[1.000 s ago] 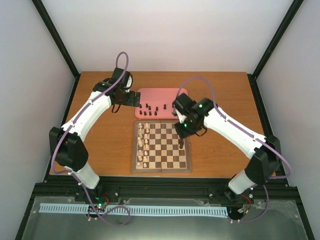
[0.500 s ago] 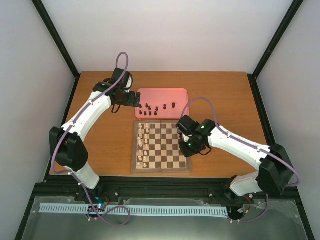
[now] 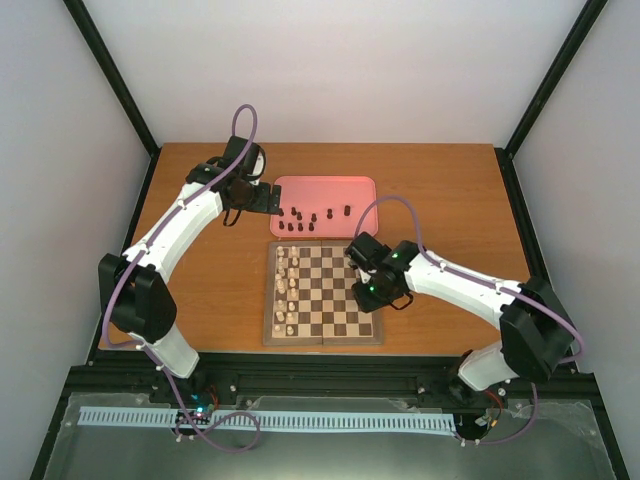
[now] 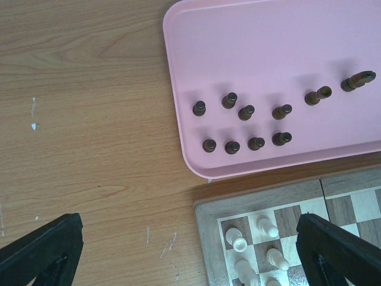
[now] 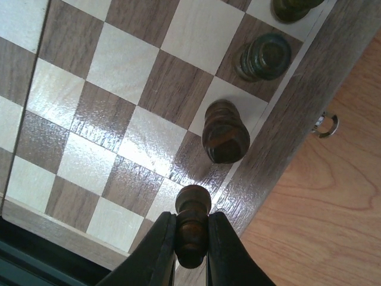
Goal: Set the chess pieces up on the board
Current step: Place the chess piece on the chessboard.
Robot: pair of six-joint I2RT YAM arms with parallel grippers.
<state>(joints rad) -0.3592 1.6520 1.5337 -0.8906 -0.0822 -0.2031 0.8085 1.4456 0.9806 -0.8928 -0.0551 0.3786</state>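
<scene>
The wooden board (image 3: 322, 330) lies mid-table, cream pieces along its left side. My right gripper (image 5: 191, 238) is shut on a dark chess piece (image 5: 191, 223) and holds it over the board's right edge squares (image 5: 178, 196); in the top view it is at the board's right side (image 3: 366, 292). Three dark pieces stand on the right column: one (image 5: 226, 131) just ahead of the held piece, another (image 5: 264, 56) and a third (image 5: 293, 8) beyond. Several dark pieces (image 4: 245, 112) stand on the pink tray (image 4: 268, 36). My left gripper (image 4: 184, 250) is open and empty above the tray's near left corner.
Cream pieces (image 4: 238, 241) stand on the board's near corner in the left wrist view. The pink tray (image 3: 325, 190) lies behind the board. A small metal latch (image 5: 326, 124) sits on the board's outer edge. Bare wooden table (image 4: 89, 119) surrounds both.
My right arm has moved lower over the board's right side, carrying a dark piece. The left arm has not moved.
</scene>
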